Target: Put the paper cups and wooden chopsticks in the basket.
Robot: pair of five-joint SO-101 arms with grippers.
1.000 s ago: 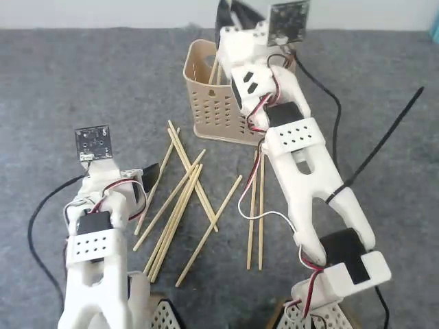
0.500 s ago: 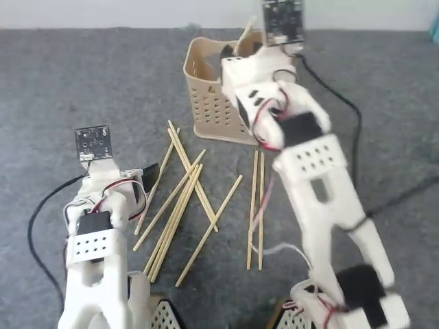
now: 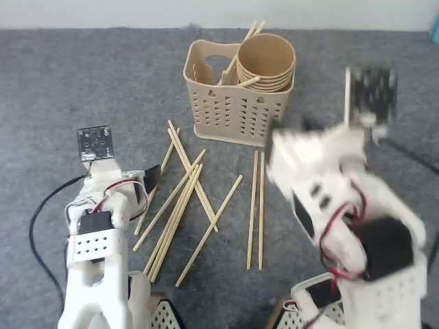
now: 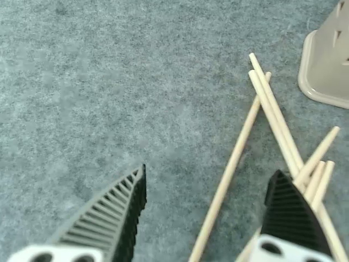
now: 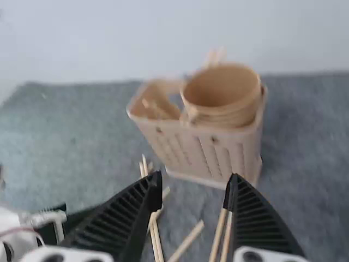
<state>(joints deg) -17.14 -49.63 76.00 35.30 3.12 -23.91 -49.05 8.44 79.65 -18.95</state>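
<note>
paper cups (image 3: 269,60) stacked in basket (image 3: 226,113); left hand (image 4: 210,170), right hand (image 5: 194,174) both spread apart.

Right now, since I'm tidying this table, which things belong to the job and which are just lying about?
Job:
- basket
- stacked paper cups, already in it
- loose chopsticks on the mat

Just there:
- grey mat
- black cable

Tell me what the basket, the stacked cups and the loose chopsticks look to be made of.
Basket: probably moulded plastic, beige, matt; neat rows of slots in its walls. Cups: likely brown kraft paper; thin nested rims. Chopsticks: pale unfinished wood, possibly bamboo; dull, straight, square-cut ends.
</note>
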